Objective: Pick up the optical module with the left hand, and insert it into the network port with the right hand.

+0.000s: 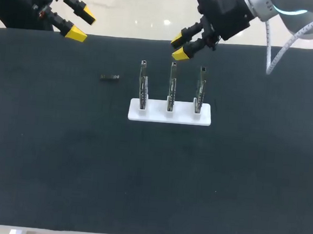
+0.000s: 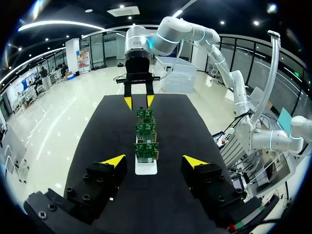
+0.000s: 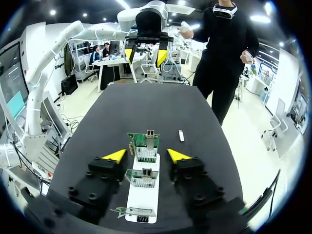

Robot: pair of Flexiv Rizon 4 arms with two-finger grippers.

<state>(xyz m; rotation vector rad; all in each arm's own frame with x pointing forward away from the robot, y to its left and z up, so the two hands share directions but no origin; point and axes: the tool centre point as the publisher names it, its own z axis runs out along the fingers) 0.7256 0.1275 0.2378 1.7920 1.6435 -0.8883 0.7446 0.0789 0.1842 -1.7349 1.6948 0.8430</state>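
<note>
— Where's the head view?
— High behind the robot, looking down on the whole black table (image 1: pixel 60 169).
— The wrists?
— Low, close, facing each other along the white rack (image 1: pixel 156 116): left's sees the right gripper (image 2: pixel 138 101), right's the left gripper (image 3: pixel 145 55).

optical module (image 1: pixel 109 77) on table (image 1: pixel 61 158), left of stand (image 1: pixel 156 115) | three boards (image 1: pixel 172 85) upright in stand

Nothing legible shows on the table's things. The white holder (image 3: pixel 143 197) carries a small dark mark on its end under the right gripper (image 3: pixel 146 155), too small to read. Any print on the circuit boards (image 3: pixel 145 140) between its fingers is too fine to tell.
</note>
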